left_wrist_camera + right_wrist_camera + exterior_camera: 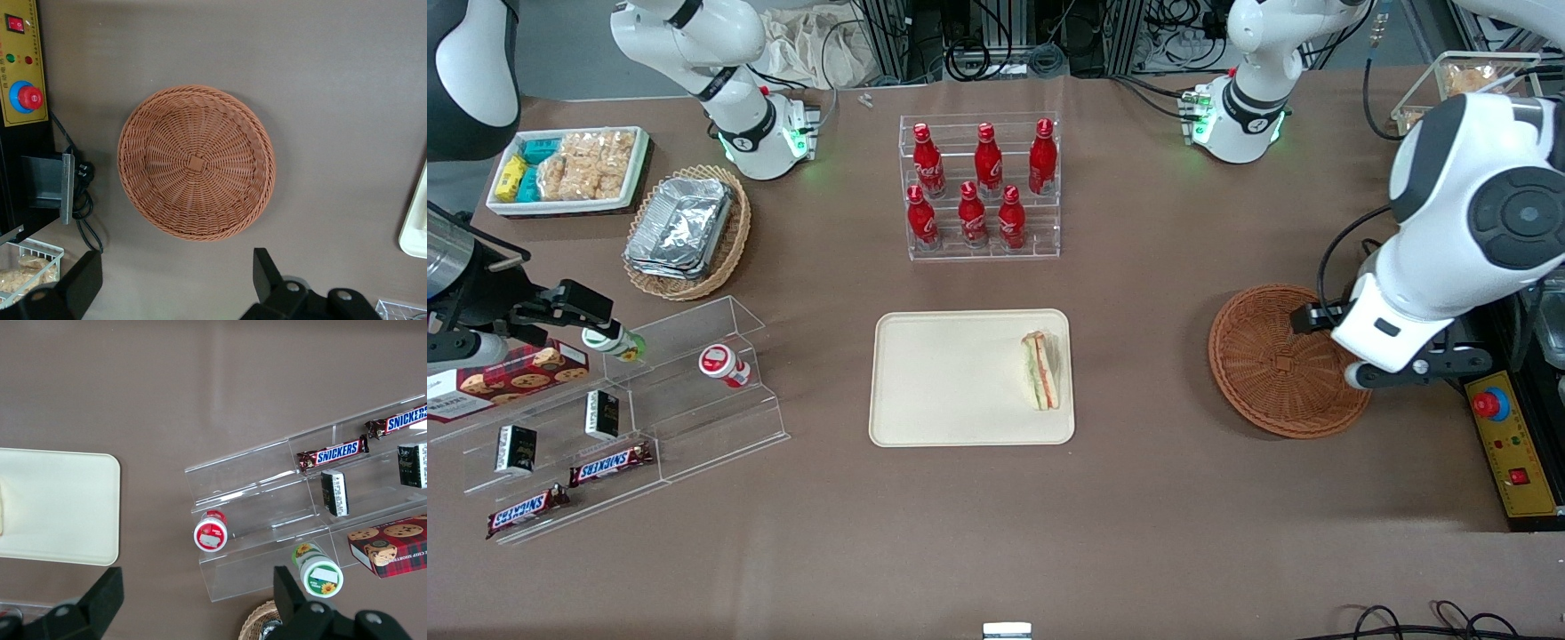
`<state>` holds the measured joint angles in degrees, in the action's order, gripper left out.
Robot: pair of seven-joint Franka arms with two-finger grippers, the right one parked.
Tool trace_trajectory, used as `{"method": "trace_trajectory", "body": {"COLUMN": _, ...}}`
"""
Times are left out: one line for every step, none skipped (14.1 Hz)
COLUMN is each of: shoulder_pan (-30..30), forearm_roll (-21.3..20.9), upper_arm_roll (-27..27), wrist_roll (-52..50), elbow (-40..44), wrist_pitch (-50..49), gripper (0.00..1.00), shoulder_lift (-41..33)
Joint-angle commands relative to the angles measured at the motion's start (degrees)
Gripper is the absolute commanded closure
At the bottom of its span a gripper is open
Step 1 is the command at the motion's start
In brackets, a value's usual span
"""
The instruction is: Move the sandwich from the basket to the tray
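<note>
A white box of snack packets [567,169] and a tan wicker basket of silver foil trays [686,231] are seen at the parked arm's end of the worktop [996,516], well apart from the pincer [177,290]. Nearer the front camera there, a clear acrylic stepped rack [631,418] carries two Snickers bars [609,464], small dark packets, two small capped bottles and a box of cookies [511,378]. Toward the middle, six red Coca-Cola bottles [978,187] are stood in a clear tiered stand. The cream tray [951,378] is laid nearer the front camera than those bottles, and the sandwich [1042,370] is rested on it, just inside the short rim on the side turned to the pincer. The reddish-brown wicker basket [196,162] is found directly below the pincer, with nothing lying in it. The pincer is held above the basket at the working arm's end, its fingers [267,270] spread wide with nothing between them. A yellow control box with a red button [1491,404] is placed beside the basket, at the worktop's edge.
</note>
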<state>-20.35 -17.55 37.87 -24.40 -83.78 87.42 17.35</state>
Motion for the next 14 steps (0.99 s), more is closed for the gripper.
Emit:
{"method": "trace_trajectory", "body": {"shoulder_pan": 4.2, "forearm_roll": 1.8, "upper_arm_roll": -5.5, "wrist_roll": 1.4, "elbow": -1.0, "wrist_pitch": -0.4, "gripper": 0.0, "shoulder_lift": -2.5}}
{"method": "trace_trajectory", "body": {"shoulder_pan": 8.3, "forearm_roll": 3.5, "upper_arm_roll": -12.1, "wrist_roll": 1.6, "elbow": -1.1, "wrist_pitch": 0.1, "gripper": 0.0, "shoulder_lift": -3.4}}
{"method": "trace_trajectory", "body": {"shoulder_pan": 12.3, "forearm_roll": 6.1, "upper_arm_roll": -18.0, "wrist_roll": 4.2, "elbow": -1.1, "wrist_pitch": 0.6, "gripper": 0.0, "shoulder_lift": -4.1}}
{"method": "trace_trajectory", "body": {"shoulder_pan": 15.7, "forearm_roll": 7.8, "upper_arm_roll": -23.6, "wrist_roll": 7.2, "elbow": -1.3, "wrist_pitch": 0.9, "gripper": 0.0, "shoulder_lift": -5.0}}
{"method": "trace_trajectory", "body": {"shoulder_pan": 18.2, "forearm_roll": 9.6, "upper_arm_roll": -27.6, "wrist_roll": 9.0, "elbow": -1.5, "wrist_pitch": 1.0, "gripper": 0.0, "shoulder_lift": -5.7}}
{"method": "trace_trajectory", "body": {"shoulder_pan": 19.9, "forearm_roll": 11.0, "upper_arm_roll": -30.3, "wrist_roll": 10.7, "elbow": -1.5, "wrist_pitch": 1.1, "gripper": 0.0, "shoulder_lift": -5.7}}
{"method": "trace_trajectory", "body": {"shoulder_pan": 21.8, "forearm_roll": 11.2, "upper_arm_roll": -32.4, "wrist_roll": 12.0, "elbow": -1.6, "wrist_pitch": 1.3, "gripper": 0.0, "shoulder_lift": -5.7}}
{"method": "trace_trajectory", "body": {"shoulder_pan": 23.5, "forearm_roll": 11.5, "upper_arm_roll": -34.6, "wrist_roll": 13.0, "elbow": -1.9, "wrist_pitch": 1.9, "gripper": 0.0, "shoulder_lift": -5.8}}
{"method": "trace_trajectory", "body": {"shoulder_pan": 24.7, "forearm_roll": 13.1, "upper_arm_roll": -36.8, "wrist_roll": 14.6, "elbow": -2.3, "wrist_pitch": 2.5, "gripper": 0.0, "shoulder_lift": -6.3}}
{"method": "trace_trajectory", "body": {"shoulder_pan": 25.5, "forearm_roll": 15.2, "upper_arm_roll": -39.3, "wrist_roll": 17.3, "elbow": -2.9, "wrist_pitch": 3.0, "gripper": 0.0, "shoulder_lift": -6.9}}
{"method": "trace_trajectory", "body": {"shoulder_pan": 25.9, "forearm_roll": 16.8, "upper_arm_roll": -41.0, "wrist_roll": 20.2, "elbow": -3.6, "wrist_pitch": 3.6, "gripper": 0.0, "shoulder_lift": -7.8}}
{"method": "trace_trajectory", "body": {"shoulder_pan": 25.9, "forearm_roll": 17.5, "upper_arm_roll": -41.3, "wrist_roll": 21.2, "elbow": -4.4, "wrist_pitch": 4.6, "gripper": 0.0, "shoulder_lift": -8.2}}
{"method": "trace_trajectory", "body": {"shoulder_pan": 25.8, "forearm_roll": 17.6, "upper_arm_roll": -41.3, "wrist_roll": 21.3, "elbow": -5.2, "wrist_pitch": 5.6, "gripper": 0.0, "shoulder_lift": -8.6}}
{"method": "trace_trajectory", "body": {"shoulder_pan": 25.8, "forearm_roll": 17.5, "upper_arm_roll": -41.3, "wrist_roll": 21.3, "elbow": -5.6, "wrist_pitch": 7.3, "gripper": 0.0, "shoulder_lift": -8.5}}
